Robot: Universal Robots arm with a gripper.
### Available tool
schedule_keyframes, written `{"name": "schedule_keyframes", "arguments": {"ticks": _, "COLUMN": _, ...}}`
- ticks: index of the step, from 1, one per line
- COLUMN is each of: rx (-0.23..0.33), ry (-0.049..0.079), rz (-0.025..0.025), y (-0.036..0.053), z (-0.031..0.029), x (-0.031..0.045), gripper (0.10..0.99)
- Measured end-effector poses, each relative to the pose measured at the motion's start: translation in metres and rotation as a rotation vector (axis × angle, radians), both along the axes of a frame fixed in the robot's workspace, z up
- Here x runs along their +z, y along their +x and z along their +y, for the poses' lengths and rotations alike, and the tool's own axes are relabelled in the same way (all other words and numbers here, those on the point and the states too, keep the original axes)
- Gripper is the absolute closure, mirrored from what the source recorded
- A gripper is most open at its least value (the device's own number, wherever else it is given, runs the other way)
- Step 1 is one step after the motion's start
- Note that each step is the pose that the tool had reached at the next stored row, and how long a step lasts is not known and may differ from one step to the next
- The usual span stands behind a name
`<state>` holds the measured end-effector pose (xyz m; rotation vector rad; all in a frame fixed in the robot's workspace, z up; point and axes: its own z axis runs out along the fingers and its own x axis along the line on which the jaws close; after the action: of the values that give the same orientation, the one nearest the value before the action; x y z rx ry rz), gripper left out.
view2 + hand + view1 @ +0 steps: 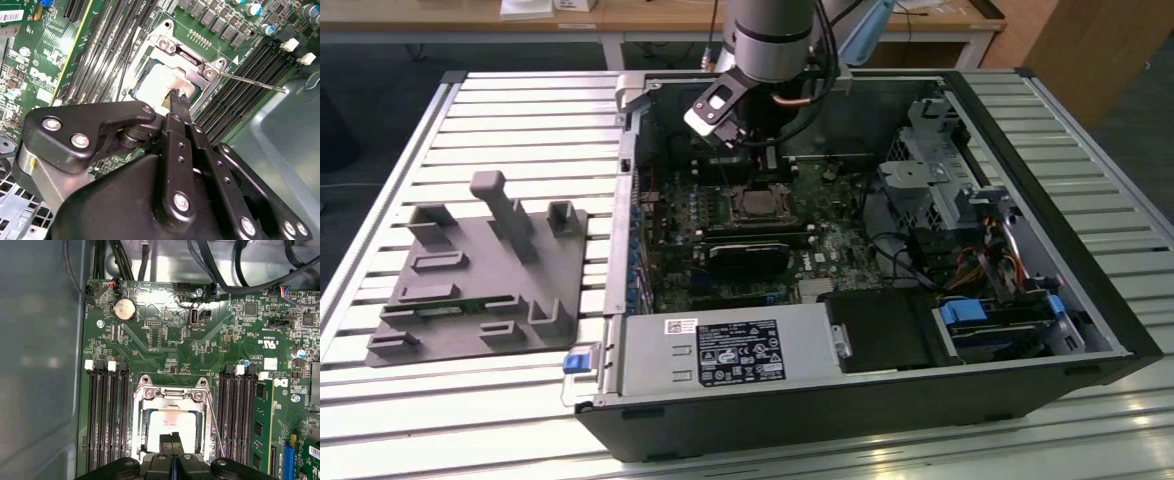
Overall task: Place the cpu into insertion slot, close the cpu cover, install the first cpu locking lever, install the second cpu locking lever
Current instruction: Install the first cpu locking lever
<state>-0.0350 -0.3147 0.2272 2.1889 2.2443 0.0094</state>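
Right past the gripper (172, 439) tips, the cpu (175, 422) was seen as pale, dull metal, framed by the way shinier silver cpu cover (170, 396). Gripper itself was finished matt black; motherboard (165, 347) was coated glossy green.

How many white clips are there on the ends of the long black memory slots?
4: two white clips on one side of the silver-rimmed square socket, two on the other. More may be hidden.

cpu (171, 421) within cpu cover (170, 396) window, memory slots (107, 420) flanking both sides
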Motion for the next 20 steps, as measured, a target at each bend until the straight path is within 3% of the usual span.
{"name": "schedule_keyframes", "arguments": {"ticks": 12, "rx": 0.0, "ry": 0.0, "rz": 0.0001, "y": -0.0001, "z": -0.0001, "x": 0.0019, "gripper": 0.98}}
{"name": "schedule_keyframes", "arguments": {"ticks": 20, "rx": 0.0, "ry": 0.0, "rz": -0.0005, "y": 0.0, "z": 0.0, "x": 0.0088, "gripper": 0.98}}
